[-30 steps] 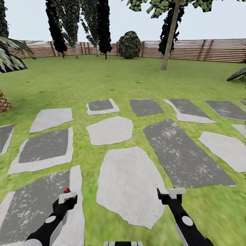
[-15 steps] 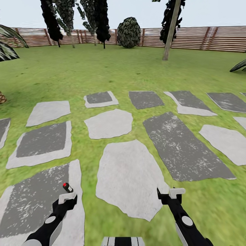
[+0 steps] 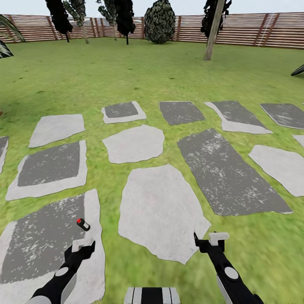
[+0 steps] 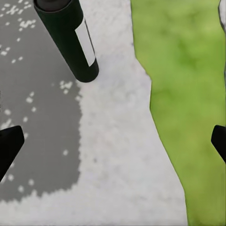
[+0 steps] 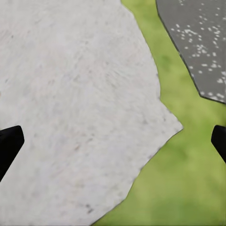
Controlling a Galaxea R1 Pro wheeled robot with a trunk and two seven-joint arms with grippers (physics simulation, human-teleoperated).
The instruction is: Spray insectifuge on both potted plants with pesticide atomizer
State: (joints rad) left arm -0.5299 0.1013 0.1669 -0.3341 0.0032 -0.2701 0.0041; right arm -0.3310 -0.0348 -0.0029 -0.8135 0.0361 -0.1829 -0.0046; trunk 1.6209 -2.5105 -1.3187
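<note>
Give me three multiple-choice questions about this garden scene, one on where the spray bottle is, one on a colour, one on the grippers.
1. Where does the spray bottle lie?
A. on a stepping stone ahead of the left gripper
B. on the grass
C. in the right gripper

2. What colour is the bottle's tip?
A. blue
B. red
C. yellow

3. How are the grippers?
A. both open and empty
B. left shut on the bottle
C. both shut

Answers: 1 A, it rests on grey stone. 2 B, the head view shows red. 3 A, the wrist views show fingers wide apart.
</note>
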